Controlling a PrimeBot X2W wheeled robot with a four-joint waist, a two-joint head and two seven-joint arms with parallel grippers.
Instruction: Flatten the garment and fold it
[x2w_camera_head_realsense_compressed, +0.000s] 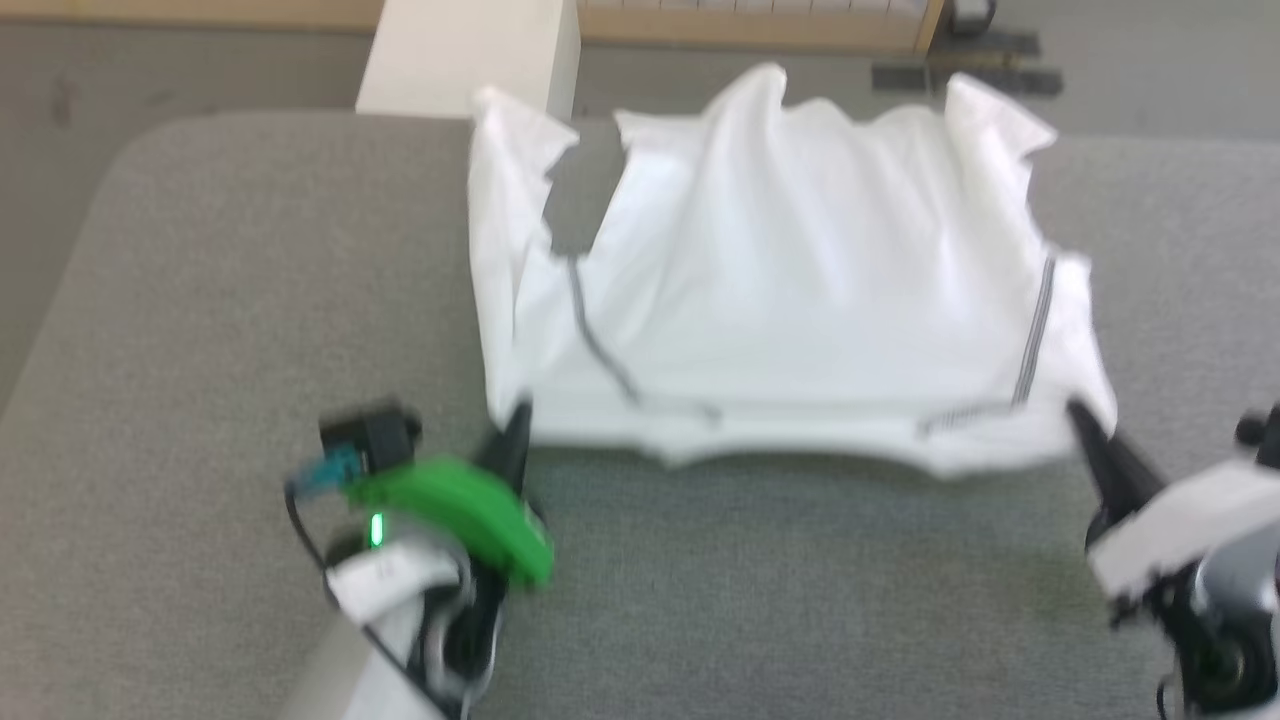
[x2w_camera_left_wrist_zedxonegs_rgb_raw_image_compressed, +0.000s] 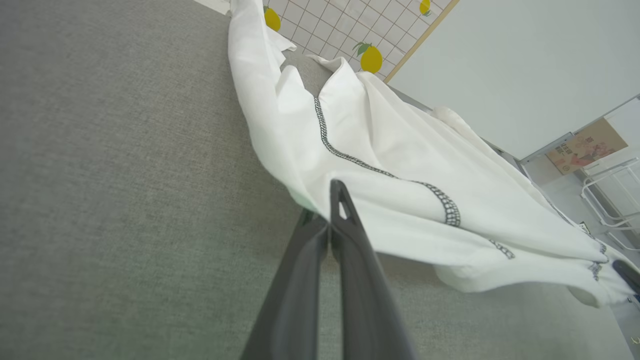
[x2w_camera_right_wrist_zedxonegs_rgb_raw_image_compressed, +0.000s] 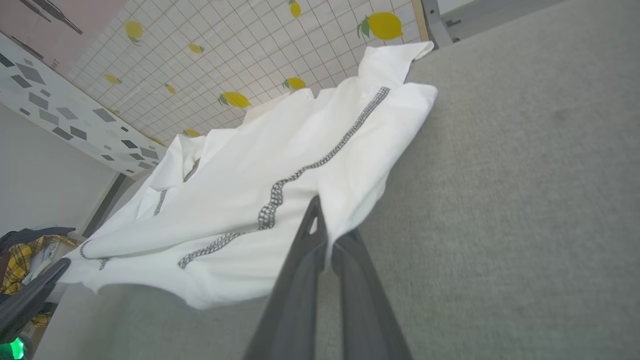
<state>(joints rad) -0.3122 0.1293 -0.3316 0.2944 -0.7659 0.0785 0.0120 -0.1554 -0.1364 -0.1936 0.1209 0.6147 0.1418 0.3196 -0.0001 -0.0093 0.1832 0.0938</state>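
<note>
The garment (x2w_camera_head_realsense_compressed: 800, 290), a white T-shirt with dark grey stitching, is stretched above the grey table (x2w_camera_head_realsense_compressed: 220, 300) between my two grippers, its far part draped down onto the surface. My left gripper (x2w_camera_head_realsense_compressed: 512, 425) is shut on the garment's near left corner; in the left wrist view its fingers (x2w_camera_left_wrist_zedxonegs_rgb_raw_image_compressed: 345, 220) pinch the cloth (x2w_camera_left_wrist_zedxonegs_rgb_raw_image_compressed: 400, 170) at its edge. My right gripper (x2w_camera_head_realsense_compressed: 1082, 418) is shut on the near right corner; in the right wrist view the fabric (x2w_camera_right_wrist_zedxonegs_rgb_raw_image_compressed: 260, 185) sits between the closed fingers (x2w_camera_right_wrist_zedxonegs_rgb_raw_image_compressed: 312, 235). The near edge hangs slightly slack between both grips.
A white rigid box (x2w_camera_head_realsense_compressed: 470, 55) stands at the table's far edge, just behind the garment's left side. Grey table surface lies open to the left and in front. A lemon-patterned tiled wall (x2w_camera_right_wrist_zedxonegs_rgb_raw_image_compressed: 240, 55) rises beyond the table.
</note>
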